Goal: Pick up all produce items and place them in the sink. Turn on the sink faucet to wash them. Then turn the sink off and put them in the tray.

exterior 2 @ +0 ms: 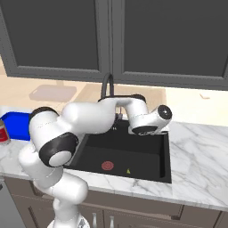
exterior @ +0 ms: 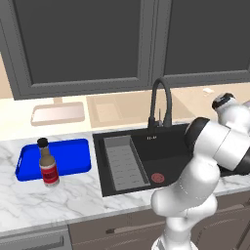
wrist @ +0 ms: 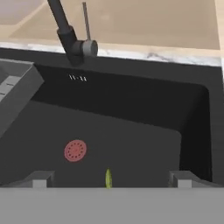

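1. Black and deep, the sink (exterior: 168, 156) is sunk into the white marble counter (exterior: 58, 200); its floor carries a small red round drain (wrist: 75, 150).
2. On the basin floor, right of the drain and near the front wall, lies the yellow-green fruit (wrist: 108, 178), seen as a thin sliver in the hand view and as a tiny speck in the right base view (exterior 2: 128, 170).
3. The gripper (wrist: 109, 181) hangs over the sink, its two finger tips (wrist: 40, 180) set wide apart at the bottom of the hand view, with nothing between them.
4. The fruit sits in the gap between the tips but lower down, on the sink floor; whether the tips are close to it cannot be told.
5. The sink faucet (exterior: 160, 102), a slim black gooseneck, stands at the back edge of the basin, with a thin upright lever beside its base in the hand view.
6. A grey ribbed rack (exterior: 124, 161) fills the left part of the sink.
7. The blue tray (exterior: 68, 156) lies on the counter left of the sink.
8. A brown bottle (exterior: 48, 163) with a red label and black cap stands upright at the tray's front edge.
9. A pale pink tray (exterior: 57, 113) shape on the back wall is only the blue one's reflection.
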Available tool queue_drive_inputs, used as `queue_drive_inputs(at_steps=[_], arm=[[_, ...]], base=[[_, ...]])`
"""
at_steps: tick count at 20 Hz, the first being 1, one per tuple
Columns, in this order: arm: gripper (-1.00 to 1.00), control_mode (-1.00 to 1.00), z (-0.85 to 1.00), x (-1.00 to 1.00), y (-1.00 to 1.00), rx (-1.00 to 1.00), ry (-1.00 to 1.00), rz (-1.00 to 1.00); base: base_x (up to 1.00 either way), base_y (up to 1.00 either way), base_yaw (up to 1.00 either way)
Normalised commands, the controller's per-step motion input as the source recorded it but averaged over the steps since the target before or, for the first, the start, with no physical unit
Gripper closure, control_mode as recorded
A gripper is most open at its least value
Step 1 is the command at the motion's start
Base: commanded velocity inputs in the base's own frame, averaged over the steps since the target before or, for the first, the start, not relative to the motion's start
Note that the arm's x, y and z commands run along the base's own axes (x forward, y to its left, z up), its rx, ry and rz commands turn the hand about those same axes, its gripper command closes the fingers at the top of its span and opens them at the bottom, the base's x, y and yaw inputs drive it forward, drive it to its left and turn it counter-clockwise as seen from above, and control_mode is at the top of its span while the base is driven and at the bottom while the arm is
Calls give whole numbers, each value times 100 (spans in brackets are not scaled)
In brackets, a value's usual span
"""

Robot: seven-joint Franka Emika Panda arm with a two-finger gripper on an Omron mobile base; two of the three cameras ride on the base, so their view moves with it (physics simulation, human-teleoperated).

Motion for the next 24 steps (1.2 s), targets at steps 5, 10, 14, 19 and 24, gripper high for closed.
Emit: queue_drive_inputs(at_steps=[5, 10, 14, 19, 24], arm=[[-100, -100, -9, -48, 2, -9, 25, -21], [-100, -100, -19, -30, 3, -5, 26, -20], [-100, -100, -19, -13, 9, -1, 25, -15], [-100, -100, -21, -8, 15, 0, 20, -10], [-100, -100, -23, -3, 7, 0, 3, 0]], base=[[0, 0, 0], [0, 0, 0], [0, 0, 0], [0, 0, 0], [0, 0, 0]])
